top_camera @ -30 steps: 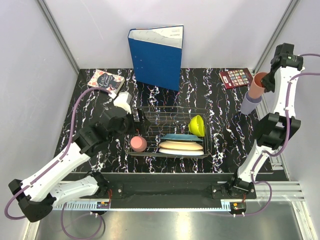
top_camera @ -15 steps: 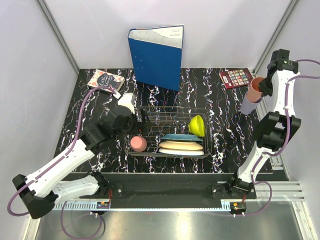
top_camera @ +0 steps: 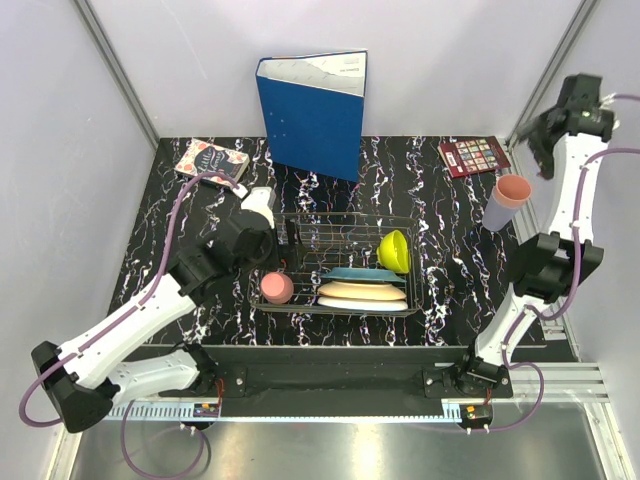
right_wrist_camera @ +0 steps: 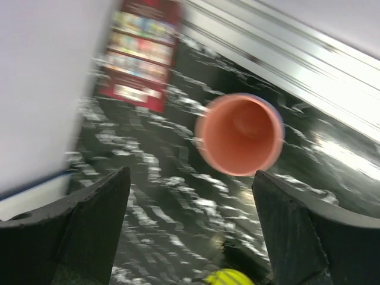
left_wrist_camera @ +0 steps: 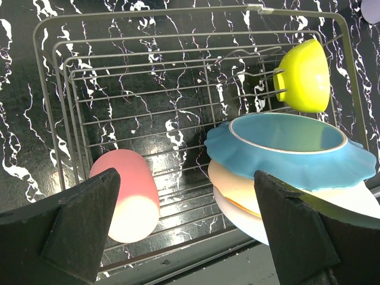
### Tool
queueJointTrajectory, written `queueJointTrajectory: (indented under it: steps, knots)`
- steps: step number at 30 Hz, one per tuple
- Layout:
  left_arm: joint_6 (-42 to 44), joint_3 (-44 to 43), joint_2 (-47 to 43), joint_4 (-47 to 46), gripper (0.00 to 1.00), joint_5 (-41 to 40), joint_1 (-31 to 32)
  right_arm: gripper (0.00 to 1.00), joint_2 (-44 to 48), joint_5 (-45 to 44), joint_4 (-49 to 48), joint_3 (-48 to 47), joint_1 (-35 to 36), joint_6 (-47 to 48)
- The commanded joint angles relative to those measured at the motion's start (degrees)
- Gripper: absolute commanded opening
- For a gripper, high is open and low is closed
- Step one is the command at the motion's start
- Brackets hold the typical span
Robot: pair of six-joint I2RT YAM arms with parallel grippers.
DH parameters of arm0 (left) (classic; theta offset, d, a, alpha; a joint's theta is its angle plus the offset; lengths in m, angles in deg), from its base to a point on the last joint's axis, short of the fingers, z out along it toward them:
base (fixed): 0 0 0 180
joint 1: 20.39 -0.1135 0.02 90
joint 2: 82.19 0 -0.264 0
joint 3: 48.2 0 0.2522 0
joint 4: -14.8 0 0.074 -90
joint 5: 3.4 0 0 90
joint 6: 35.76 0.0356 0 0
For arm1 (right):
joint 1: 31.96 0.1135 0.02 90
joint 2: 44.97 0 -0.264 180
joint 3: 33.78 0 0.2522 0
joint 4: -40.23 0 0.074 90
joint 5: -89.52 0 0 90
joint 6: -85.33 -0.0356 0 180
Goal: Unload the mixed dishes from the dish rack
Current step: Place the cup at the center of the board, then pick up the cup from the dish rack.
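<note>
The left gripper (left_wrist_camera: 185, 178) hangs wide open over the dish rack (left_wrist_camera: 59, 119) at mid-table. The pink cup (left_wrist_camera: 127, 202) stands upside down in the rack's near-left corner, just beside the left finger. The left arm is far nearer. The right gripper (right_wrist_camera: 191, 175), jaws spread and empty, hangs above the second pink cup (right_wrist_camera: 239, 133) by the table's right edge. That view is blurred.

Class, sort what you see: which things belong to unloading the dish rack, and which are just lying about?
Job: dish rack, pink cup, yellow-green bowl, teal plate, cream plate, second pink cup, lavender cup.
Lying about: blue binder, left book, right book.
</note>
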State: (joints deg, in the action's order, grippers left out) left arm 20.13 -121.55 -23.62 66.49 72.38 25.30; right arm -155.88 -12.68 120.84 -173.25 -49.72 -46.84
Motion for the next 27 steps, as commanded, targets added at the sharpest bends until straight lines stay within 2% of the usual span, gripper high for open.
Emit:
queueJointTrajectory:
  steps: [1,3,6,7,8,9,10,11,12,13,15,16,21,27]
  knots:
    - [0.2,-0.4,0.1,-1.5,0.99,-1.7,0.1,0.91,4.0,5.1,-0.6,-16.4,3.7,-2.3]
    - [0.3,-0.5,0.4,-1.5,0.99,-2.0,0.1,0.90,4.7,10.6,-1.8,-20.4,6.9,-0.4]
    - [0.8,-0.4,1.1,-1.1,0.99,-2.0,0.1,0.89,8.6,18.6,-6.6,-20.2,19.1,7.0]
    - [0.9,-0.3,1.3,-0.5,0.99,-2.2,0.1,0.89,10.4,19.9,-8.3,-14.2,22.6,11.1]
    - [0.6,-0.3,1.5,0.2,0.99,-2.7,0.1,0.89,14.9,19.9,-12.0,-10.0,30.5,12.9]
    - [0.4,-0.4,2.5,0.7,0.99,-3.4,0.1,0.89,17.4,19.2,-13.9,-5.1,34.0,14.1]
    - [-0.4,-0.5,3.0,2.4,0.99,-3.8,0.1,0.88,19.9,18.2,-15.9,5.5,37.0,14.9]
    - [-1.0,-0.5,3.6,3.0,0.99,-4.1,0.2,0.88,25.4,16.4,-21.4,11.4,42.1,14.7]
    - [-1.5,-0.4,4.3,3.5,0.99,-4.4,0.1,0.88,28.3,16.4,-24.3,17.3,43.8,14.1]
    - [-3.1,-0.3,4.5,4.3,0.99,-4.6,0.1,0.88,30.9,16.2,-26.7,27.7,45.3,12.2]
    - [-5.1,0.3,4.6,5.3,0.99,-5.4,0.2,0.87,37.7,15.0,-31.9,39.2,47.9,10.5]
    - [-6.9,0.5,4.1,6.0,0.99,-5.4,0.2,0.87,39.4,14.8,-32.7,42.0,48.3,9.2]
    - [-11.3,2.8,2.1,6.9,0.99,-4.0,0.1,0.87,47.4,15.4,-33.5,52.0,48.6,8.3]
    - [-15.5,6.3,4.8,6.4,0.99,-2.0,0.2,0.87,49.4,16.5,-33.0,54.1,48.6,9.3]
